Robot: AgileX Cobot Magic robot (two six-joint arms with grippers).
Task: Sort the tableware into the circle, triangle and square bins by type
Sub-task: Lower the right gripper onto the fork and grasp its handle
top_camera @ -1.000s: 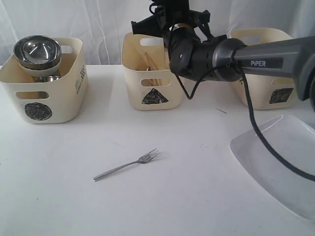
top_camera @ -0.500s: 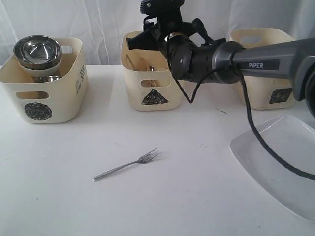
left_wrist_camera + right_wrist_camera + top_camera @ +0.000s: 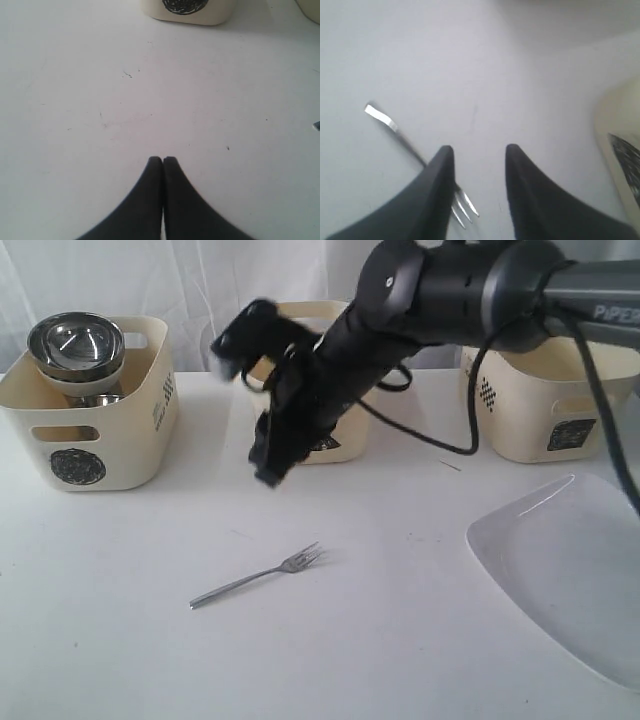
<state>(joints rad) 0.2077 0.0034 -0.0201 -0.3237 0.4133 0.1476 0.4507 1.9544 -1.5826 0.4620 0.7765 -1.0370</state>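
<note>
A steel fork (image 3: 258,578) lies alone on the white table, tines toward the right. My right gripper (image 3: 268,474) hangs blurred in the air above and behind it, in front of the triangle bin (image 3: 328,445). In the right wrist view this gripper (image 3: 480,149) is open and empty, with the fork (image 3: 395,127) on the table below and its tines beside one finger. My left gripper (image 3: 163,159) is shut on nothing over bare table near the circle bin (image 3: 187,7). The circle bin (image 3: 85,410) holds a steel bowl (image 3: 75,343). A square bin (image 3: 545,410) stands back right. The white plate (image 3: 570,570) lies front right.
The right arm (image 3: 440,290) stretches across the triangle bin and hides most of it. Its cable (image 3: 600,410) loops in front of the square bin. White curtains close off the back.
The right arm swung from above the triangle bin down and to the left, and its gripper now hangs in front of that bin, above the fork. The fork, plate and bins stayed put.
</note>
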